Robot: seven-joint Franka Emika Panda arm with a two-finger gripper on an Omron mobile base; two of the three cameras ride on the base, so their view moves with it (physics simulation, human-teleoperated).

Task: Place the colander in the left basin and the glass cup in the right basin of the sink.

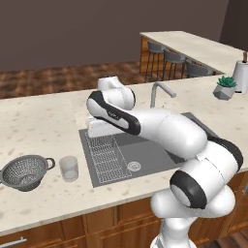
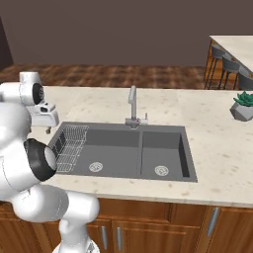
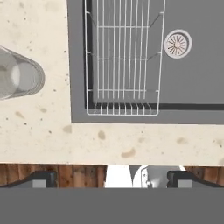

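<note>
So the end effector (image 3: 112, 178) hangs spread wide and empty over the counter's (image 1: 38, 126) front edge by the sink (image 1: 160, 160); colander (image 1: 25, 171) and cup (image 1: 69, 168) sit side by side left of it.

Wire rack (image 1: 107, 157) fills left end of left basin (image 1: 145, 154); rest of basin floor open. Right basin (image 2: 162, 153) bare. Faucet (image 2: 132, 106) rises at sink's back edge, over divider. Colander (image 1: 25, 171) and cup (image 1: 69, 168) near counter's front edge, apart, open counter around.
</note>
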